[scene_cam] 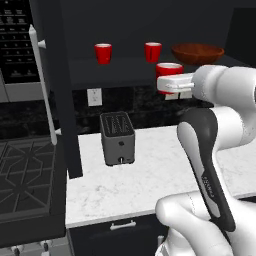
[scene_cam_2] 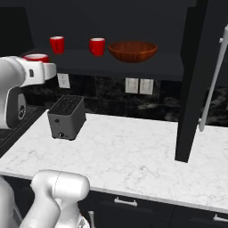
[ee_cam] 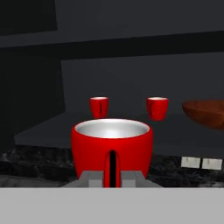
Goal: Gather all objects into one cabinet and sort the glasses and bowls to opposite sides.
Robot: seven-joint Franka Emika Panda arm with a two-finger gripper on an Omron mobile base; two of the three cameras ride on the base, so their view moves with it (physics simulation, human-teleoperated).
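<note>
The gripper (ee_cam: pixel 112 175) pinches a small red cup with a pale inside (ee_cam: pixel 112 142), held up just in front of the dark cabinet shelf (scene_cam: pixel 125 67). Two red cups (scene_cam: pixel 103 53) sit at its twelve and one o'clock. The wide brown wooden bowl (scene_cam: pixel 197 53) sits at two o'clock. This cup is not yet on the shelf.

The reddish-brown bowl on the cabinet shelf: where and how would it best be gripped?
Probably by the rim of the bowl, one finger inside and one outside, coming from the open front of the cabinet. It sits upright and looks far too wide to span; the near rim faces the counter and nothing stands in front of it.
</note>
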